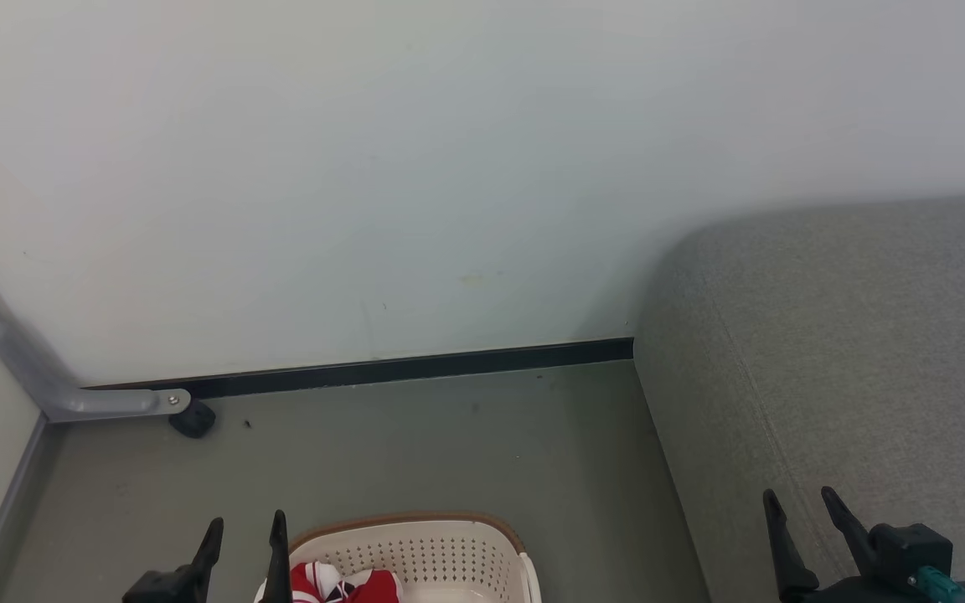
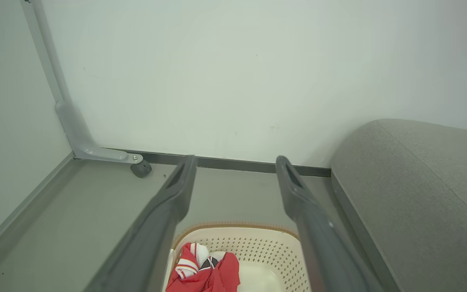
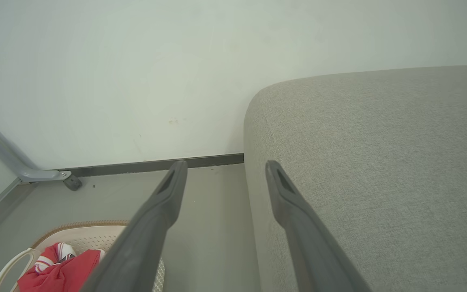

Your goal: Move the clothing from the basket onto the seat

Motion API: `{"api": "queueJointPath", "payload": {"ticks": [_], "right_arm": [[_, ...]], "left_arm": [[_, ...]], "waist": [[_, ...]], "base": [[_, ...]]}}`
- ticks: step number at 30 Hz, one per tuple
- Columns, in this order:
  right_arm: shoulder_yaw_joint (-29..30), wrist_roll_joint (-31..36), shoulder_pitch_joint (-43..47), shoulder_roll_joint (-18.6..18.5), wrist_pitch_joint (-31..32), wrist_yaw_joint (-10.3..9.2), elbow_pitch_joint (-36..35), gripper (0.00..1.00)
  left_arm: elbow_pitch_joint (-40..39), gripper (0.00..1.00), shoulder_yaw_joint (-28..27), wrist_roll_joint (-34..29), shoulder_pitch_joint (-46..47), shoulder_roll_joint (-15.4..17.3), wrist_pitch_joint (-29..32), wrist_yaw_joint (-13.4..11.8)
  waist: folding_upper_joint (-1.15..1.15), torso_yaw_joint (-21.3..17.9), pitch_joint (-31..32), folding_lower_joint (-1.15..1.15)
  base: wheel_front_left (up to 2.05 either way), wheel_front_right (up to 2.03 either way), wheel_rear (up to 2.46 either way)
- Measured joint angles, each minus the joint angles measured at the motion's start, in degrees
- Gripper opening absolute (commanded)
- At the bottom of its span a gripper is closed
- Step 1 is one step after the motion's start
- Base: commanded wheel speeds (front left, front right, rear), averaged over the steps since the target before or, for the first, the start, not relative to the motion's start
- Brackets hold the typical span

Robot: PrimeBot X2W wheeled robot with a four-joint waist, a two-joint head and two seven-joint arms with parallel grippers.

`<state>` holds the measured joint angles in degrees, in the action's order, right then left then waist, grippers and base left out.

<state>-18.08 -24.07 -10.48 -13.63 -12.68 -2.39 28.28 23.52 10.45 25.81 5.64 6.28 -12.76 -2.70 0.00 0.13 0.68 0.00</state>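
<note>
The cream basket (image 1: 449,548) with a brown rim stands on the floor at the bottom middle of the head view, holding red clothing (image 1: 340,584) with white stripes. The left wrist view looks down on the basket (image 2: 266,247) and the clothing (image 2: 207,271); they lie in the lower-left corner of the right wrist view, basket (image 3: 79,237) and clothing (image 3: 61,269). My left gripper (image 1: 246,528) hovers open just left of the basket, empty. The grey seat (image 1: 851,352) fills the right side. My right gripper (image 1: 802,500) is open over the seat's front edge, empty.
A pale wall with a dark baseboard (image 1: 415,367) runs behind the basket. A grey metal frame leg with a black caster (image 1: 192,417) stands in the left corner. Bare grey floor (image 1: 449,444) lies between the wall, the basket and the seat.
</note>
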Motion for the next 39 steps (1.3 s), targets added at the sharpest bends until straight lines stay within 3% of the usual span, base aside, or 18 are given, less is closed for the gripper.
{"api": "queueJointPath", "payload": {"ticks": [8,39], "right_arm": [[-1.6,5.7,-0.9,-0.5,-1.6,-0.21,0.4,1.00],[0.3,6.2,-0.9,-0.1,-1.6,-0.20,-0.8,1.00]], "left_arm": [[1.0,1.00,0.6,-5.8,0.0,-0.2,-1.5,-0.9],[2.8,1.00,-2.0,-6.2,0.0,-1.6,-1.5,-0.8]], "waist": [[0.00,0.1,0.1,0.00],[0.00,0.2,-1.0,0.00]], "base": [[0.00,0.00,0.00],[0.00,0.00,0.00]]}}
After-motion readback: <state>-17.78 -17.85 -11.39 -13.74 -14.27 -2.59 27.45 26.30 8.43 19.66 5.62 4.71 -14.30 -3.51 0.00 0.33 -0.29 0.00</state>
